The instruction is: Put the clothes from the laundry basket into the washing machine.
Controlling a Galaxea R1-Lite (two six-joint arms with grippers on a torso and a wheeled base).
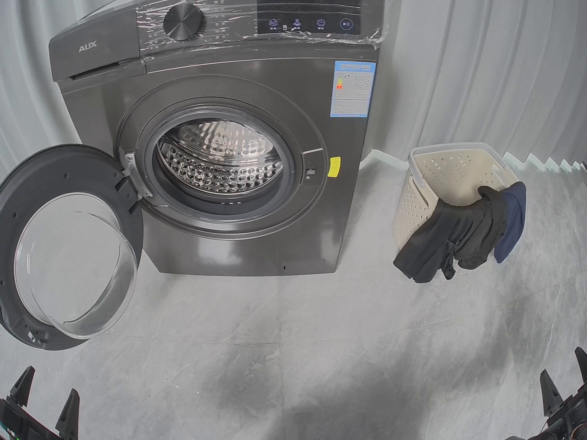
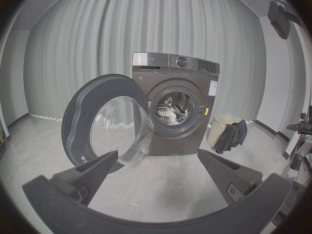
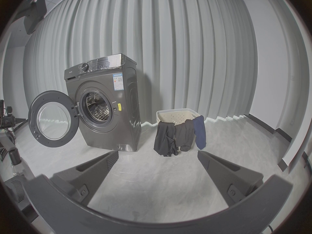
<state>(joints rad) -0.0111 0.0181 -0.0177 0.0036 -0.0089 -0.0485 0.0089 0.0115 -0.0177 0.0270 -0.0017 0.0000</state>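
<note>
A grey front-loading washing machine (image 1: 232,154) stands on the floor with its round door (image 1: 67,245) swung wide to the left and a bare steel drum (image 1: 220,154) showing. To its right sits a cream laundry basket (image 1: 449,175) with black clothes (image 1: 455,233) and a dark blue garment (image 1: 512,221) draped over its front rim. My left gripper (image 1: 46,398) hangs low at the bottom left, open and holding nothing. My right gripper (image 1: 565,377) is low at the bottom right, also open and well short of the basket. The basket (image 3: 177,116) and its clothes (image 3: 175,137) lie ahead of the right gripper (image 3: 157,179).
Pale curtains (image 1: 489,56) line the wall behind the machine. Grey tiled floor (image 1: 318,349) stretches open between me, the machine and the basket. The open door (image 2: 107,121) juts out in front of the left gripper (image 2: 157,179). A stand with equipment (image 2: 302,137) is off to one side.
</note>
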